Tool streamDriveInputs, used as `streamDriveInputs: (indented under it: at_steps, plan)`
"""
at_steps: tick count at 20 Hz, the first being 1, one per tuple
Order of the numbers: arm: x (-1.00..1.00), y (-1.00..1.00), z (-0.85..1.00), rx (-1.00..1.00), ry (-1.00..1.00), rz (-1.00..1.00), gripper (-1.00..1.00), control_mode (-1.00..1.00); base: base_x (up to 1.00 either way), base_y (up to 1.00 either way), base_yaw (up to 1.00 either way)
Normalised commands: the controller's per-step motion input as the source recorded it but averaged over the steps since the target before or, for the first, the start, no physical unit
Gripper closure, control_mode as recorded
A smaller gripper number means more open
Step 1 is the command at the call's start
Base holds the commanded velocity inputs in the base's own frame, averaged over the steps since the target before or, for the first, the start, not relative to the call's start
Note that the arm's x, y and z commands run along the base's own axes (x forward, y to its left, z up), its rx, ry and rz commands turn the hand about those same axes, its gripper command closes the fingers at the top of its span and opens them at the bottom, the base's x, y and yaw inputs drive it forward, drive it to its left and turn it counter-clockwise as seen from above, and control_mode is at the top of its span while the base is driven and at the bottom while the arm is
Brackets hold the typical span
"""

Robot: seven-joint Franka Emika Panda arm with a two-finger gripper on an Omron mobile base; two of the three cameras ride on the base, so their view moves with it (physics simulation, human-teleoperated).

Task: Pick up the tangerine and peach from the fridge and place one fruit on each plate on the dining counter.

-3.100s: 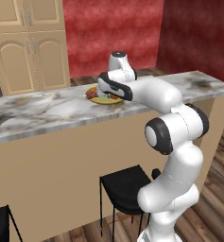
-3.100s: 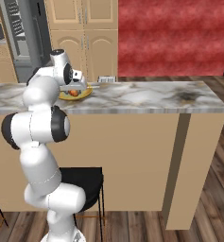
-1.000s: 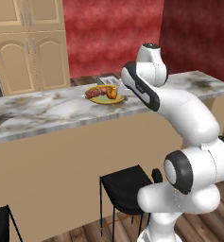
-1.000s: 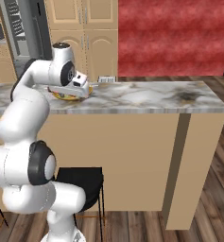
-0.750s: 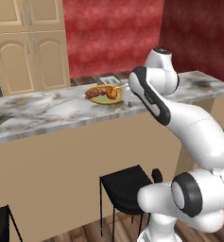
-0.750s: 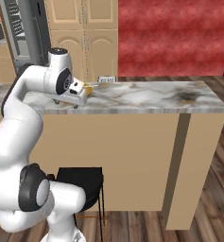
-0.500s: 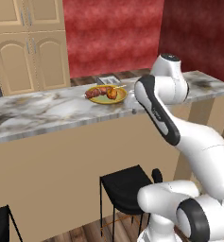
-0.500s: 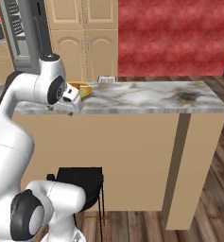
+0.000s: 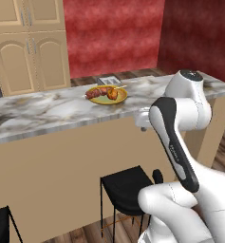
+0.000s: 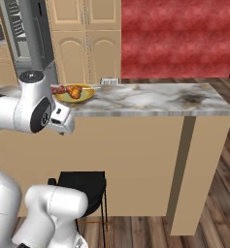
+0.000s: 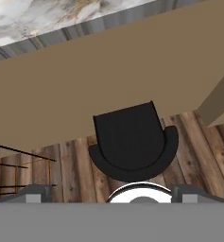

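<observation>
Pincer (image 9: pixel 143 124) open, holding nothing — peach (image 9: pixel 112 94) on yellow-green plate (image 9: pixel 121 98)

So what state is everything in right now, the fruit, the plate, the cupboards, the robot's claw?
Yellow-green round plate: flat on the marbled counter top, carrying brown food pieces.
Round orange fruit: resting on the plate.
Black stool: upright.
Two-finger gripper: open, empty, aimed down at the stool.
Tan wooden cupboard doors: shut.
Grey metal fridge: door seems open, racks showing.
</observation>
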Motion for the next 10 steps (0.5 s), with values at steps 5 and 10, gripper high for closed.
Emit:
streamDriveInputs:
  at_steps: [5,10]
  plan:
    - [-0.28,0.00,0.01,-0.02,0.00,0.05,-1.00,-1.00,0.00,0.00,0.00]
    - [-0.01,0.00,0.00,0.00,0.00,0.00,-1.00,-1.00,0.00,0.00,0.00]
